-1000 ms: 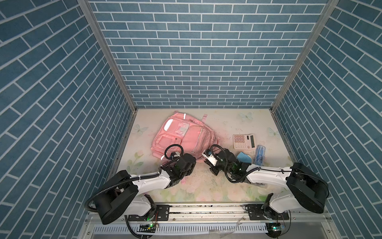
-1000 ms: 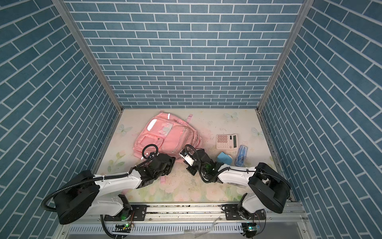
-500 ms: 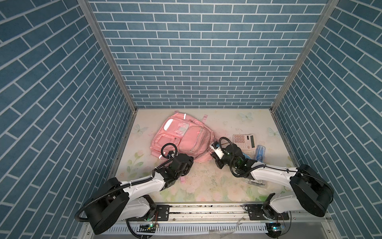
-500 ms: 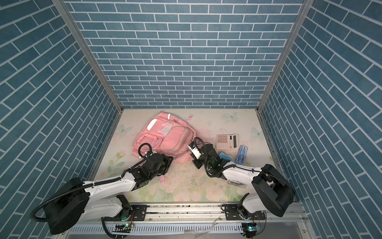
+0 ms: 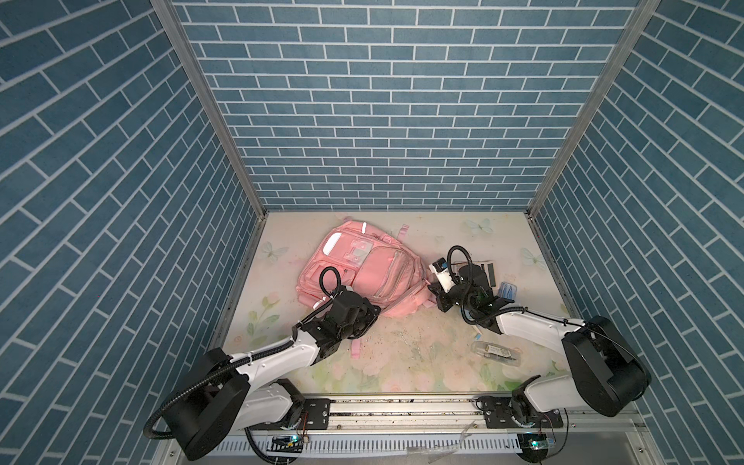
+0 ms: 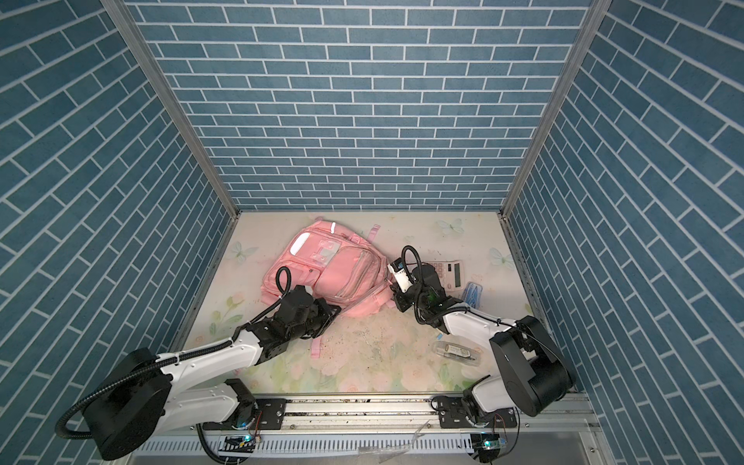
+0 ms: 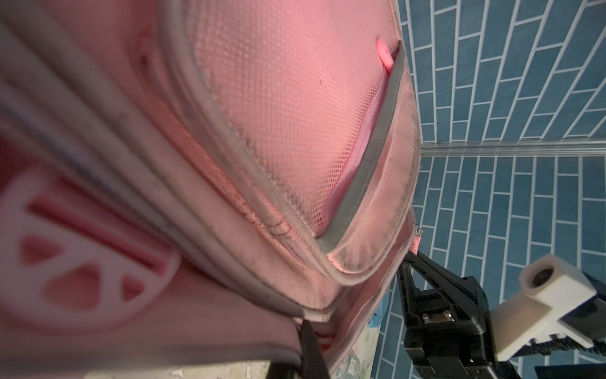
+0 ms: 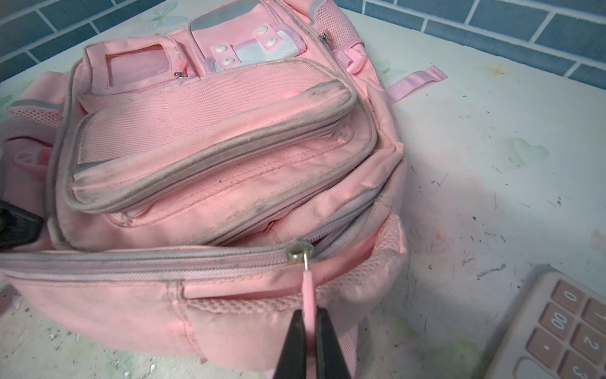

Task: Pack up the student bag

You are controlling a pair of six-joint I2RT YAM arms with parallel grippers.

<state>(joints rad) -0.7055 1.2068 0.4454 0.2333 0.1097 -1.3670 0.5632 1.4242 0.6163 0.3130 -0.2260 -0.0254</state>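
Observation:
The student bag (image 5: 364,277) (image 6: 328,275) is a pink backpack lying front-up on the table, left of middle in both top views. My left gripper (image 5: 375,313) (image 7: 311,343) sits at the bag's near edge, shut on a fold of its pink fabric; only one dark finger shows clearly. My right gripper (image 5: 430,288) (image 8: 310,316) is at the bag's right side, shut on the pink zipper pull (image 8: 308,290). The metal slider (image 8: 297,253) sits near the right end of the main zip, and the zip gapes open behind it.
A pink-keyed calculator (image 5: 485,270) (image 8: 567,331) lies right of the bag, partly under my right arm. A blue item (image 5: 508,290) lies beside it. A clear tube-shaped case (image 5: 496,353) lies nearer the front right. A loose pink strap (image 5: 356,348) trails onto the table.
My right gripper has moved right and away along the bag's edge with the zipper pull in it. My left gripper has stayed at the bag's near edge.

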